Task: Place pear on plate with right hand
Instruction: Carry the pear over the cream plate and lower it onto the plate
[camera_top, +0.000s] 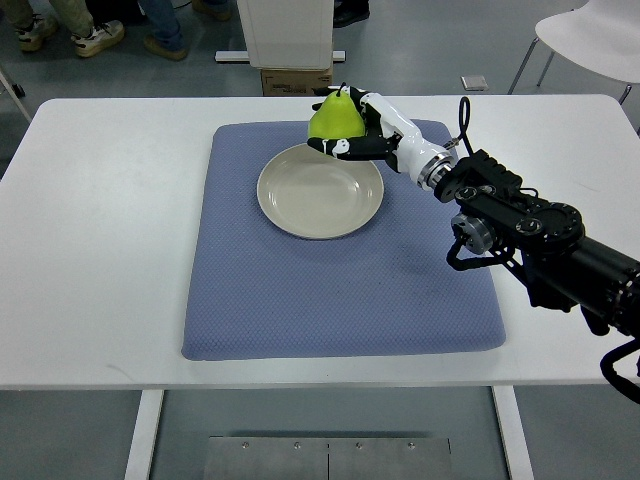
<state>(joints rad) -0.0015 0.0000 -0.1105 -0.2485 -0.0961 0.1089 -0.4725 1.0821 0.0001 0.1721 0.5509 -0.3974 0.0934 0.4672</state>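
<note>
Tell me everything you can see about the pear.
The pear is yellow-green, smooth and glossy, with a short dark stem on top. It stands roughly upright, gripped by the right hand, whose fingers wrap its lower side. It sits at the far rim of the beige plate; contact with the plate is unclear.

Plate (320, 192) bare, unobstructed; mat (340, 290) clear around.

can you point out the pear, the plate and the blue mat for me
pear (333, 120), top view, on its green body left of the fingers
plate (320, 192), top view, on the bare middle of the dish
blue mat (330, 300), top view, on the open stretch nearer the camera than the plate
</note>
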